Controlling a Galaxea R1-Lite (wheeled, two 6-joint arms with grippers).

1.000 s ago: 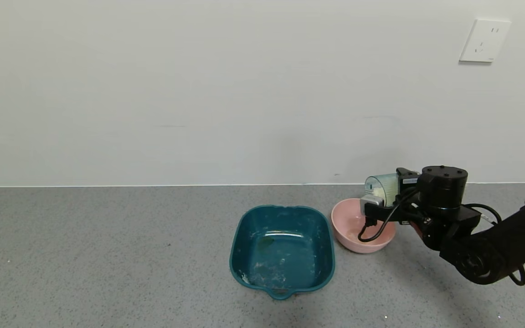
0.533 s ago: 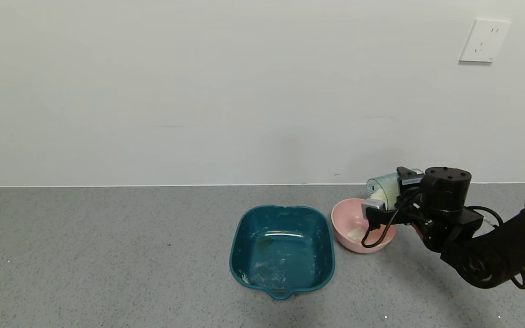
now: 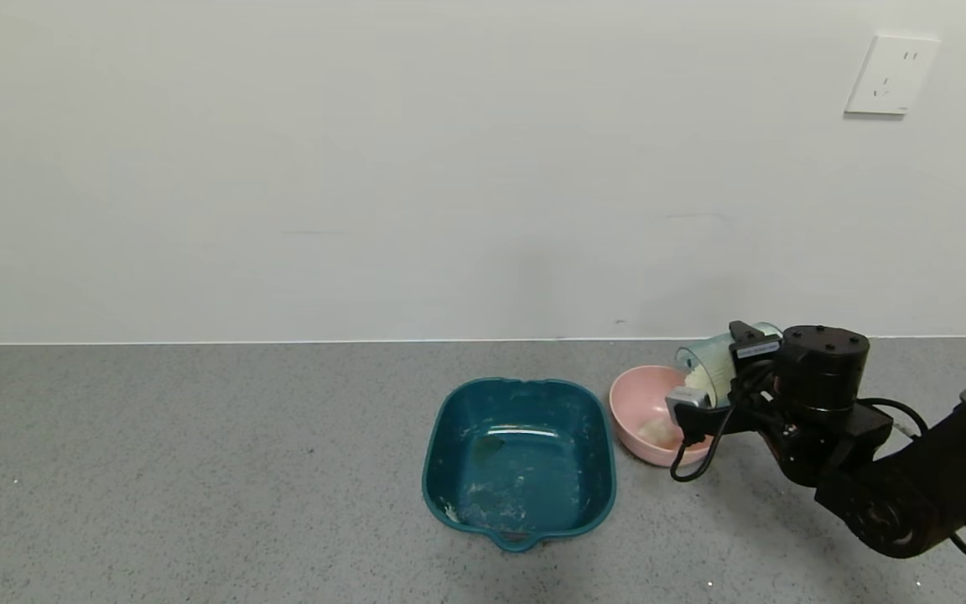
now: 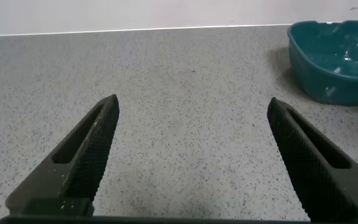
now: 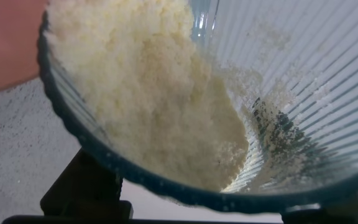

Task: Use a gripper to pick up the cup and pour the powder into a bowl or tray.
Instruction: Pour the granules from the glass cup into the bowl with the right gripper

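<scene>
My right gripper (image 3: 730, 369) is shut on the ribbed pale blue-green cup (image 3: 711, 359) and holds it tipped on its side over the right rim of the pink bowl (image 3: 630, 403). White powder (image 3: 656, 432) lies in the bowl's bottom, and more slides toward the cup's mouth. In the right wrist view the cup (image 5: 303, 74) fills the picture, with grainy white powder (image 5: 160, 99) heaped against its lower wall and a bit of the pink bowl (image 5: 5, 43) beyond. My left gripper (image 4: 191, 109) is open over bare counter, far from the bowl.
A dark teal square tray (image 3: 519, 460) stands just left of the pink bowl, with white residue in it; it also shows in the left wrist view (image 4: 340, 59). Grey speckled counter (image 3: 198, 470) meets a white wall with a socket (image 3: 891, 74).
My right gripper has shifted a little and tipped the cup further toward the bowl. Powder has fallen into the bowl, where a white heap now lies.
</scene>
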